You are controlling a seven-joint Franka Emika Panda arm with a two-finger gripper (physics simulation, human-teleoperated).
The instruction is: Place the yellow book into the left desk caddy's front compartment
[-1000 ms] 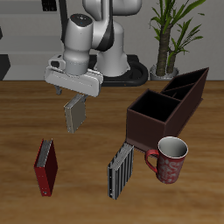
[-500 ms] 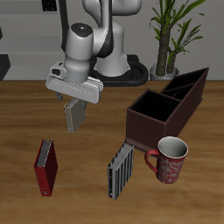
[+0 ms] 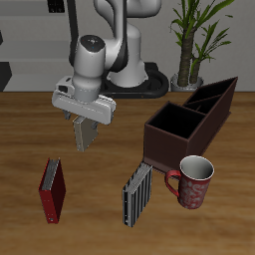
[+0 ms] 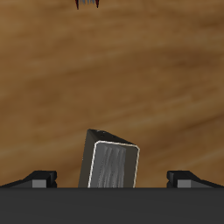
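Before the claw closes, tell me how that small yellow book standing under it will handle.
The yellow book stands upright on a narrow edge, so a sideways nudge would probably tip it. It looks thin and small, likely light. Its flat covers should give the claw firm faces, though the smooth surface might slip; the fingers do not touch it yet.

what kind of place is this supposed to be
Probably a simulated study or office desk: a wooden table carries books and a divided desk caddy, with a mug beside it and a potted plant behind.
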